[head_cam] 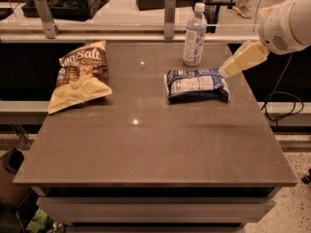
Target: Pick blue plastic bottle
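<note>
The blue plastic bottle (194,34) is a small clear bottle with a white cap and a pale label. It stands upright near the table's far edge, right of centre. My gripper (228,70) is pale yellow and reaches in from the right on a white arm (286,25). Its tip hangs just right of and in front of the bottle, above the right end of the flat blue-white snack packet (197,84). It holds nothing that I can see and stands apart from the bottle.
A yellow-brown chip bag (80,76) lies at the table's left. The brown table (155,144) has a rail with metal posts (169,16) behind its far edge. A black cable (282,101) hangs off the right side.
</note>
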`<state>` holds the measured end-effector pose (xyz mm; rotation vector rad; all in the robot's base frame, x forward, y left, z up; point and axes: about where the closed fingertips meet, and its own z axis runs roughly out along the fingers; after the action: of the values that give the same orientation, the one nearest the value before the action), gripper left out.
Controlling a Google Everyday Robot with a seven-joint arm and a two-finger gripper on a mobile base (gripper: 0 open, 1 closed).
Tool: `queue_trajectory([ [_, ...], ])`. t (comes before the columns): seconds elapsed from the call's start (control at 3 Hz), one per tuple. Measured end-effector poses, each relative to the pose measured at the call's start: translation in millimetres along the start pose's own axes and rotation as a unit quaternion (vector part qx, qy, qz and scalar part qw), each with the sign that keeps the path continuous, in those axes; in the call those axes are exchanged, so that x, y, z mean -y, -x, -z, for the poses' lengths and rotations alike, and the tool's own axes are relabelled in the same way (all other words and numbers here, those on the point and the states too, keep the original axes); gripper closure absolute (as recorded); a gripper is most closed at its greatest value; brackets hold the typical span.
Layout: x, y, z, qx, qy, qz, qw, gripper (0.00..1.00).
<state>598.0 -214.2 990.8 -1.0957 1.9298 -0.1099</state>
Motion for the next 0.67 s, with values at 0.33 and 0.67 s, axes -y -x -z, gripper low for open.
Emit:
queue_trajectory([
  [0.33,22,7,-30,0.043,-0.014,-0.031,0.9985,0.0],
  [0.67,37,9,-54,0.074,-0.021,-0.057,0.9954,0.0],
])
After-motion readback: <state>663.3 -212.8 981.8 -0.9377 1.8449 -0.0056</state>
